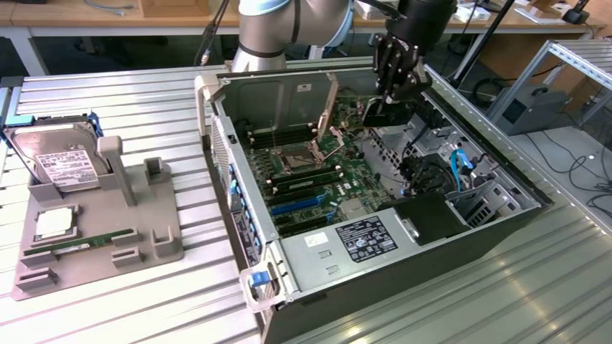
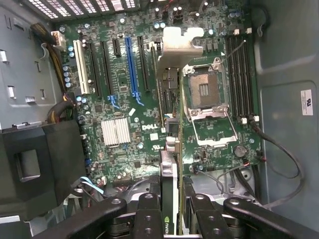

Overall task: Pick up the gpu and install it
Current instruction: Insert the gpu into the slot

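My gripper (image 1: 390, 97) hangs over the open computer case (image 1: 497, 215), above the far part of the motherboard (image 1: 306, 172). It is shut on the gpu (image 1: 385, 113), which shows as a dark card hanging below the fingers. In the wrist view the gpu (image 2: 169, 149) appears edge-on between the black fingers (image 2: 147, 214), with its silver end bracket (image 2: 180, 44) at the far end. The card hovers above the board between the blue expansion slot (image 2: 132, 64) and the open processor socket (image 2: 207, 92), apart from the board.
A grey holder tray (image 1: 143, 236) on the slatted table at the exterior view's left carries a hard drive (image 1: 62, 161), a processor chip (image 1: 56, 222) and a memory stick (image 1: 77, 247). Inside the case sit a black box (image 2: 35, 164), blue cables (image 1: 461, 165) and memory slots (image 2: 239, 74).
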### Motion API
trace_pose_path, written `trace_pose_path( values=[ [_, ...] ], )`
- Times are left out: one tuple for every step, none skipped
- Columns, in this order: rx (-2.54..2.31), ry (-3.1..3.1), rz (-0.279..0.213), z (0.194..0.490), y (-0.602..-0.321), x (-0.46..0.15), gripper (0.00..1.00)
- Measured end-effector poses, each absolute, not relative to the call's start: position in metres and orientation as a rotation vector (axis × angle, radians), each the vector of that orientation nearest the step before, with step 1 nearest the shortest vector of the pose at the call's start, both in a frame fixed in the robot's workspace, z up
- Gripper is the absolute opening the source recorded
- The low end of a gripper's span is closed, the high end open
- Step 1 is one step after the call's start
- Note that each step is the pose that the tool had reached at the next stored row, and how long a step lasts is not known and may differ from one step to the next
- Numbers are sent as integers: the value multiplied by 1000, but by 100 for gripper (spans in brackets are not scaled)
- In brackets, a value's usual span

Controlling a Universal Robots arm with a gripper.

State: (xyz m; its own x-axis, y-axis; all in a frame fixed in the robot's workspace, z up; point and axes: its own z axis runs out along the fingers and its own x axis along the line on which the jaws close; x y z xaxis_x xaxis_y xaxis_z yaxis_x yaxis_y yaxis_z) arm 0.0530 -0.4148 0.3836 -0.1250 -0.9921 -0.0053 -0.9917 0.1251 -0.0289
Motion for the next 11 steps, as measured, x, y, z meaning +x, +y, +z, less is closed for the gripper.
trace_pose_path(
  values=[
    [-2071, 2331, -28, 384, -415, 53, 27],
    [-2084, 2319, -28, 384, -415, 53, 27],
    [-2091, 2313, -28, 384, -415, 53, 27],
    [-2098, 2307, -28, 384, -415, 53, 27],
    [-2106, 2299, -28, 384, -415, 53, 27],
    [-2118, 2288, -27, 384, -415, 53, 27],
    [-2130, 2277, -27, 384, -415, 53, 27],
    [-2138, 2269, -27, 384, -415, 53, 27],
    [-2146, 2262, -27, 384, -415, 53, 27],
    [-2152, 2256, -27, 384, -415, 53, 27],
    [-2158, 2250, -27, 384, -415, 53, 27]
  ],
)
